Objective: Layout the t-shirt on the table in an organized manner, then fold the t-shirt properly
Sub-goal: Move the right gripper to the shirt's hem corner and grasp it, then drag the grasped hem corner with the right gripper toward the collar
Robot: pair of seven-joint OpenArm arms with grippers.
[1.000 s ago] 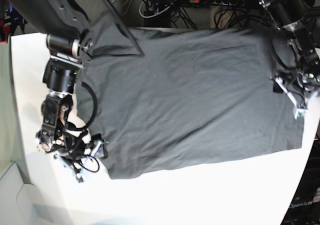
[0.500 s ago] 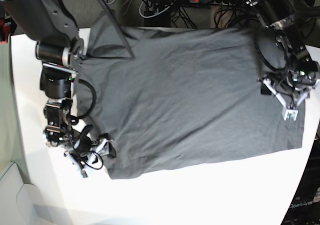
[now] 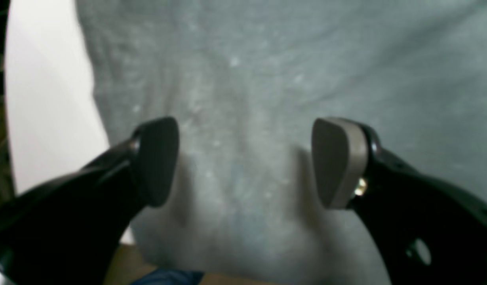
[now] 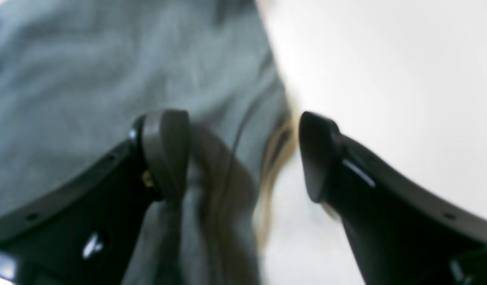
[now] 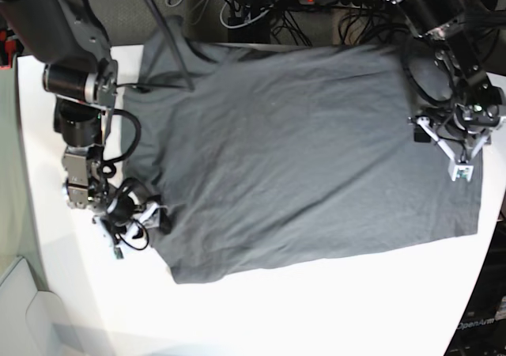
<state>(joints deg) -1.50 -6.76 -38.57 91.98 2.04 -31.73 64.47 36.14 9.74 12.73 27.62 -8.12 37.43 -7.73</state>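
T-shirt [image 5: 308, 158] lies spread flat across table [image 5: 332, 308], far edge hanging past table's back rim. Your left gripper [image 5: 461, 164] hovers over cloth by hem side, released, nothing between pads. Your right gripper [image 5: 134, 221] straddles shirt edge, also released, one pad over cloth, other over bare table. Risk: you pinch two layers, or too shallow, and edge slips. Overhang may drag shirt off back rim when you pull.

Blurred throughout in the right wrist view: t-shirt [image 3: 267, 79] weave, hem and folds unreadable up close. Hidden under the arms in the base view: parts of the t-shirt's left and right ends, collar and label among them. Cut off at the base view's right edge: surface [image 5: 316, 308] beyond the shirt.
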